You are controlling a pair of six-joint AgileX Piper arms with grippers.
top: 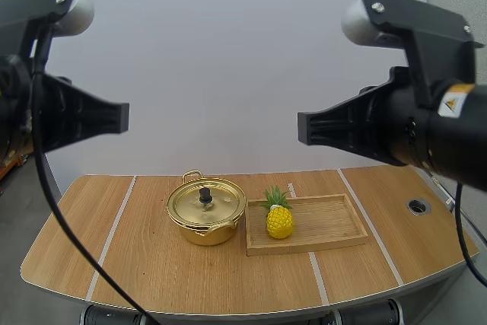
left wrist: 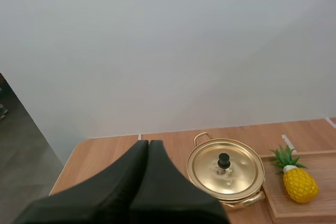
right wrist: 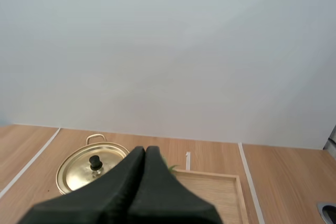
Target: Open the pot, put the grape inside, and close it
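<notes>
**Both grippers raised and closed; pot lidded, fruit on tray**

A round gold-coloured metal pot (top: 205, 215) stood near the middle of the light wooden table (top: 152, 264), its matching gold lid (top: 195, 203) seated and a small black knob (top: 205, 196) upright at the lid's centre. Just to its right lay a shallow rectangular wooden tray (top: 335, 222). The fruit on hand was a small yellow pineapple with green leaves (top: 279, 218), not a grape, standing upright at the tray's left end, close to the pot.

The left gripper (left wrist: 148, 142) had its black fingers pressed together as one wedge, holding nothing. It was well above the table, with the pot ahead and to its right. The right gripper (right wrist: 145, 149) was likewise together and empty, high up, with the pot ahead to its left and the tray beyond its tips.

Judgement: the lid looked thin, light and smooth, so slippery at the rim; the knob is the sound hold. The pineapple appeared stiff, light and knobbly, best pinched across the body rather than by the leaves.
</notes>
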